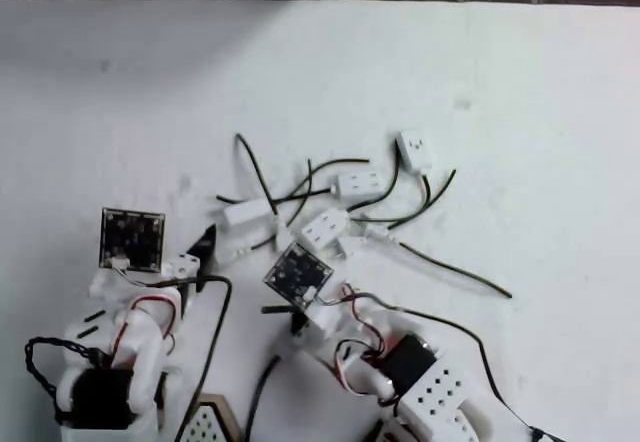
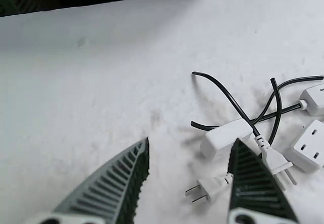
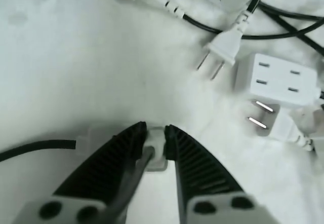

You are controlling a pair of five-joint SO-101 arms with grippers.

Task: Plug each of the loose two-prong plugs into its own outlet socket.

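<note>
My left gripper [image 2: 190, 176] hangs open just above the white table [image 1: 520, 82], near the left end of the cord tangle [image 1: 205, 252]. A loose two-prong plug [image 2: 202, 188] lies by one of its fingers [image 2: 253, 181], with a long white outlet block [image 2: 225, 138] just beyond. My right gripper [image 3: 156, 145] is shut on a white plug-like piece [image 3: 156, 153] on a black cord [image 3: 35, 148], low on the table [image 1: 283, 312]. Ahead of it lie a loose plug [image 3: 225, 44], a white socket cube [image 3: 281, 79] and a second plug [image 3: 263, 115] with its prongs toward that cube.
Several white sockets [image 1: 415, 150] [image 1: 360, 184] [image 1: 323, 230] and black cords [image 1: 450, 267] lie tangled in the middle of the table. The table's far edge [image 1: 300, 0] meets a dark floor. Both arm bases [image 1: 110, 382] [image 1: 420, 382] stand at the near edge.
</note>
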